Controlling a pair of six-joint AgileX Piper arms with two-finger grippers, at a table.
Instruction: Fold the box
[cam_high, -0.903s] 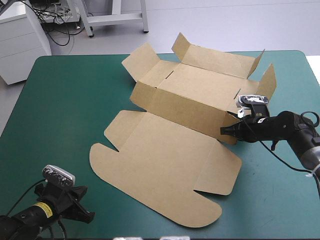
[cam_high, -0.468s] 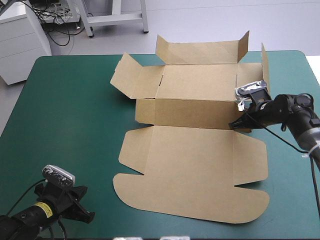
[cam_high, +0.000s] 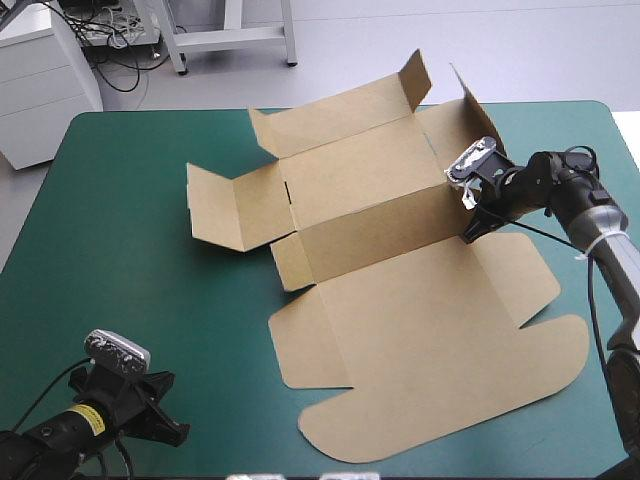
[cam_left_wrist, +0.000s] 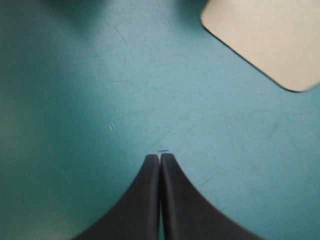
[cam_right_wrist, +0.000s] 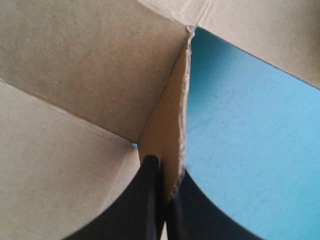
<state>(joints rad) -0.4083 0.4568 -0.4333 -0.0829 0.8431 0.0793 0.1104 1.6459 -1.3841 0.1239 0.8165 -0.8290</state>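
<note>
The box (cam_high: 420, 320) is plain brown, the cover (cam_high: 130, 250) teal-green, left pincer (cam_left_wrist: 160, 156) and right pincer (cam_right_wrist: 161, 172) black.

No legible text, numbers or brand marks in any view. One yellow label (cam_high: 88, 421) on the arm behind the left hand (cam_left_wrist: 160, 157); dark print on it, too small to read.

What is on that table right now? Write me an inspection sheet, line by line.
Surface: teal-green cover, faintly scratched.
Job's things: brown box, partly folded, walls raised, lid flat toward the near edge.
Clutter: nothing seen.
Grippers: left end effector shut, empty, over the cover; right end effector shut on the box at its right-hand flap.
Cables: black ones along both arms, a tangle on the floor behind the table.
Surroundings: white drawer cabinet and light metal stand beyond the table.
</note>
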